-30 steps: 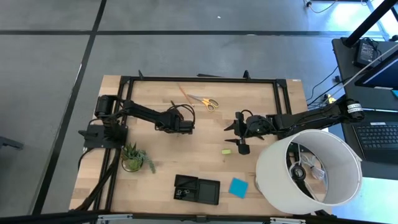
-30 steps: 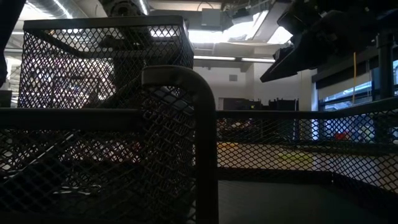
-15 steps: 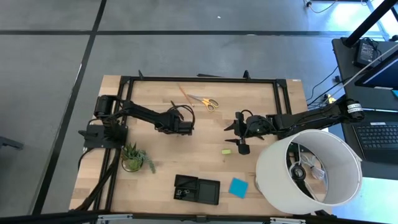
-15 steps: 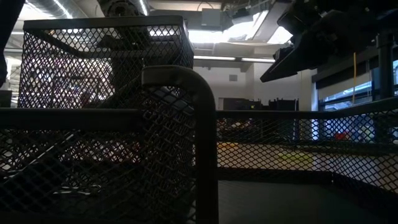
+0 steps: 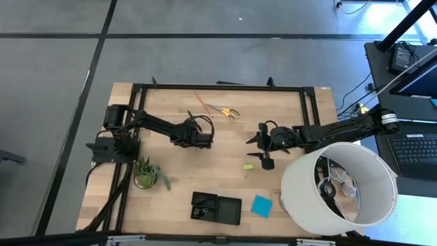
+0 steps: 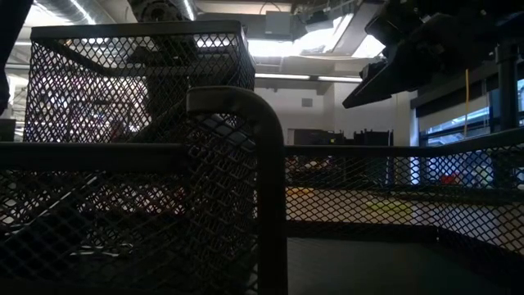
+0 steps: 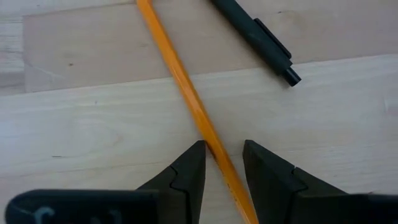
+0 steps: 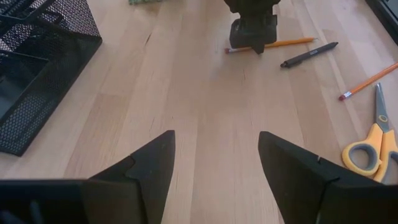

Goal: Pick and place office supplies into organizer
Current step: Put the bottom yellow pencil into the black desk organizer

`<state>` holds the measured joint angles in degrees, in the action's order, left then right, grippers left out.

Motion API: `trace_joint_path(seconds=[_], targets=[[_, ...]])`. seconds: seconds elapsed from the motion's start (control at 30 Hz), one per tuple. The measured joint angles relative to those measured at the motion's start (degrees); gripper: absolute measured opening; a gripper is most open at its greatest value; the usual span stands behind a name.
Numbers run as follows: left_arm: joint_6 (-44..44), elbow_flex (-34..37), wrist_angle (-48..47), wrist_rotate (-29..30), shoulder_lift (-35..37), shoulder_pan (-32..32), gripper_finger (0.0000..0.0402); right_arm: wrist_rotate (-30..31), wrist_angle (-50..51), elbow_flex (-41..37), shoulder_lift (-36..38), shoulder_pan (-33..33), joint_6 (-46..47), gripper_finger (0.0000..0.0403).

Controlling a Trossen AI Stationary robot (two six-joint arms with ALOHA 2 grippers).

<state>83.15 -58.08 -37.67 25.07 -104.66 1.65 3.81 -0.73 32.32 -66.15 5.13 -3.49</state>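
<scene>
Your left hand point(image 7: 222, 163) straddles the pencil point(image 7: 186, 99) mid-counter with fingers released, so lower squarely and close on it, clear of the pen point(image 7: 255, 38) beyond, then carry it to the organizer point(image 5: 216, 208) at the near edge.

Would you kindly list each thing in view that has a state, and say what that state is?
Left gripper: open, fingers either side of the pencil.
Pencil: flat on the table, not lifted.
Pen: flat on the table, untouched.
Right gripper: open, empty, above bare table.
Scissors: closed, flat on the table.
Organizer: on the table; contents unclear.
</scene>
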Motion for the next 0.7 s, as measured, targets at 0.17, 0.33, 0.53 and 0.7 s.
trace_joint_path(seconds=[0.17,0.33,0.53,0.7], targets=[[0.00,-0.16,-0.70,-2.17,0.11,0.11,0.0098,0.00,0.05,0.00,0.00,0.01,0.00,0.0233],[0.02,-0.26,-2.06,-3.16,0.15,0.06,0.0073,0.00,0.72,0.00,0.00,0.01,0.00,0.0233],[-4.70,-0.26,-2.46,-3.42,0.19,-0.04,0.0032,0.00,1.77,0.00,-0.02,0.01,0.00,0.0233],[-20.38,-0.26,-2.78,-3.09,0.22,-1.31,0.0008,0.00,2.45,0.00,-0.02,0.01,0.00,0.0233]])
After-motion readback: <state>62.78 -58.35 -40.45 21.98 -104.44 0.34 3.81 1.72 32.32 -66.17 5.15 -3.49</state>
